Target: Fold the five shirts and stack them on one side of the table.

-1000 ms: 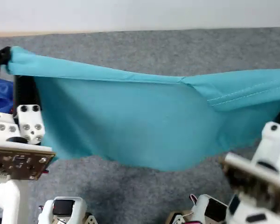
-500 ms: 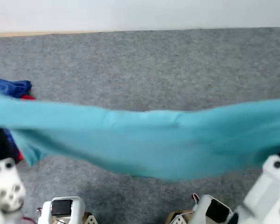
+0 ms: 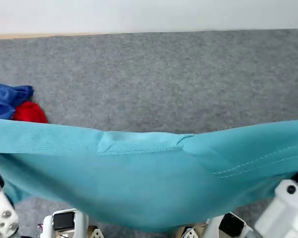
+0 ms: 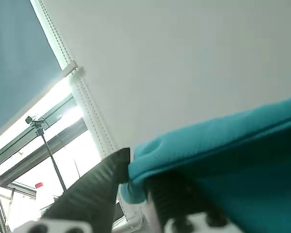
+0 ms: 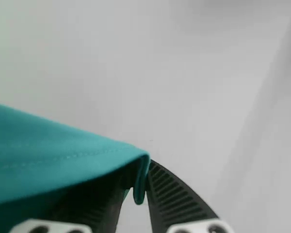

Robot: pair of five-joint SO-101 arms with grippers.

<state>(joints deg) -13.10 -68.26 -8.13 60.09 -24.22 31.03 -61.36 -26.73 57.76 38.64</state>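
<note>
High view: teal fabric shirt (image 3: 149, 178) held up, stretched wide across near side of grey felt table (image 3: 164, 69). Its ends run out to both arms.

Left wrist view: left gripper (image 4: 138, 175), fingers pinched tight on shirt's edge.

Right wrist view: right gripper (image 5: 139, 187) likewise clamped on a hemmed corner.

Crumpled blue shirt (image 3: 7, 96) & red cloth bundle (image 3: 29, 113) touch each other at table's left side, just beyond teal shirt's top edge.

Behind each pincer the arms (image 3: 1, 210) are white plastic housings dotted with dark round screws (image 3: 290, 189), while the left gripper (image 4: 131, 177) and right gripper (image 5: 139, 191) have black ribbed fingers (image 5: 177, 191) set in white mounts (image 5: 203, 227)
</note>
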